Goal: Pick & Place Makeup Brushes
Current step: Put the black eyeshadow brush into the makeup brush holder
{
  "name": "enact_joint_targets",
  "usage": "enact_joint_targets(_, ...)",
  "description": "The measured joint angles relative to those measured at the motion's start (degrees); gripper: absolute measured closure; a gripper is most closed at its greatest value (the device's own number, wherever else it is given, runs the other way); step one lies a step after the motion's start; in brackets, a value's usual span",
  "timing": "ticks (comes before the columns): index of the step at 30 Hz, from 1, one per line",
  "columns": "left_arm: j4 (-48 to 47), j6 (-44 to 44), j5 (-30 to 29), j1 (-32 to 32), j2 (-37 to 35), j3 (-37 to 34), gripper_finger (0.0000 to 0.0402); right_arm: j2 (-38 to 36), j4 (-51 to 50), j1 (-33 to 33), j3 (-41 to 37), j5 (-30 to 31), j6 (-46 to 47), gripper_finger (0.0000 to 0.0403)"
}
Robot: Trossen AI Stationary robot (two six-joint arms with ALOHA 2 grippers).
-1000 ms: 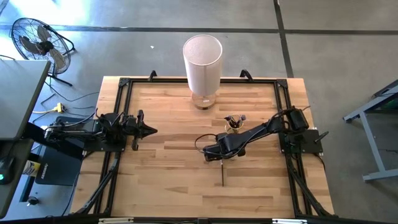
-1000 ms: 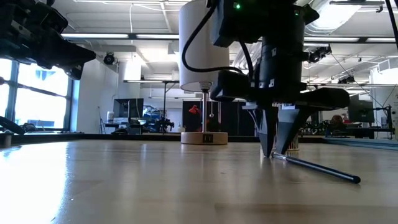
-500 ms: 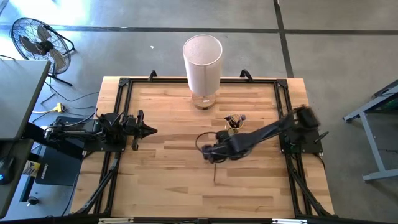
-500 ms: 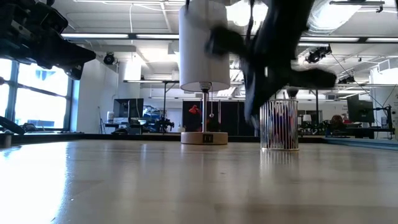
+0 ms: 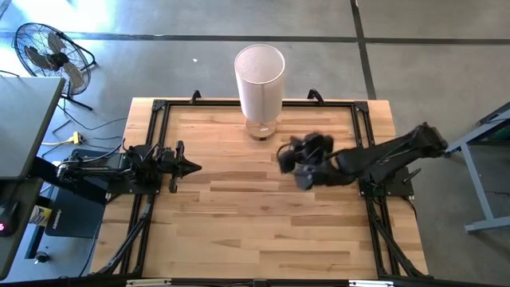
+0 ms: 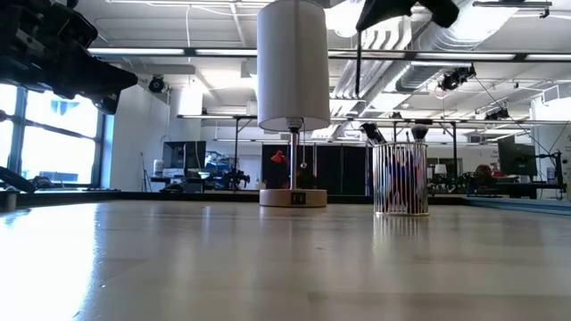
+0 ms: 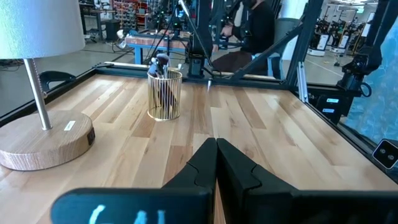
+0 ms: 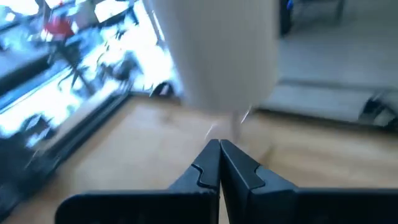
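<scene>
One makeup brush (image 6: 358, 62) shows in the low view as a thin dark stick hanging upright under my right gripper (image 6: 364, 18). That gripper is shut and high above the table, blurred in the high view (image 5: 299, 163) over the wire cup. The cup (image 6: 401, 180) stands on its base on the table with several brushes (image 6: 372, 134) sticking out of its top, also seen in the left wrist view (image 7: 165, 94). My left gripper (image 5: 185, 167) is shut and waits at the table's left side. My right gripper holds the makeup brush by its upper end (image 6: 358, 28), pinched between the shut fingers, which come from the right side, nearly level. The brush hangs upright below the fingers, lifted clear of the table. Which end of the brush is in the fingers cannot be told.
A lamp with a tall white shade (image 5: 259, 80) stands on a round wooden base (image 6: 292, 197) at the table's far edge, close to the cup. Black frame rails (image 5: 151, 159) run along the table's sides. Bare wood (image 5: 239, 215) lies toward the near edge.
My right gripper has risen fast from the table's middle and swung toward the far right, to above the cup. The brush, which lay on the table with one end in the fingers, has been lifted clear and now hangs upright.
</scene>
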Motion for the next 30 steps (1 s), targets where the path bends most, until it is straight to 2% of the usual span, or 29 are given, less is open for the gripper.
enact_joint_targets(3,0.0,0.01,0.0,-0.02,0.0,-0.01,0.04,-3.94,-3.01,-2.56,-0.97,2.88,-3.81,0.0403)
enact_joint_targets(6,0.0,0.0,0.0,0.0,0.0,0.0,0.04,-7.82,-4.44,-5.33,-4.07,2.81,-5.38,0.0403)
enact_joint_targets(9,0.0,-0.01,0.0,0.0,0.0,-0.02,0.04,-12.63,-1.76,-7.8,-9.75,2.11,-7.74,0.0403)
enact_joint_targets(13,-0.01,0.01,0.0,-0.01,0.0,0.0,0.04,-17.05,12.6,-9.66,-20.92,0.04,-17.83,0.0403)
enact_joint_targets(18,0.0,0.0,0.0,-0.01,0.0,0.0,0.04,-18.14,43.59,-10.43,-35.57,-6.14,-38.29,0.0403)
enact_joint_targets(21,0.0,0.01,0.0,-0.02,0.01,-0.01,0.04,-17.6,55.71,-10.52,-42.09,-10.73,-44.34,0.0403)
enact_joint_targets(25,-0.02,-0.01,0.0,0.0,0.0,0.0,0.04,-18.29,58.53,-10.52,-45.22,-13.7,-47.62,0.0401)
enact_joint_targets(30,-0.01,-0.01,0.0,-0.01,0.0,0.0,0.04,-19.48,54.8,-10.52,-43.24,-17.24,-55.73,0.0373)
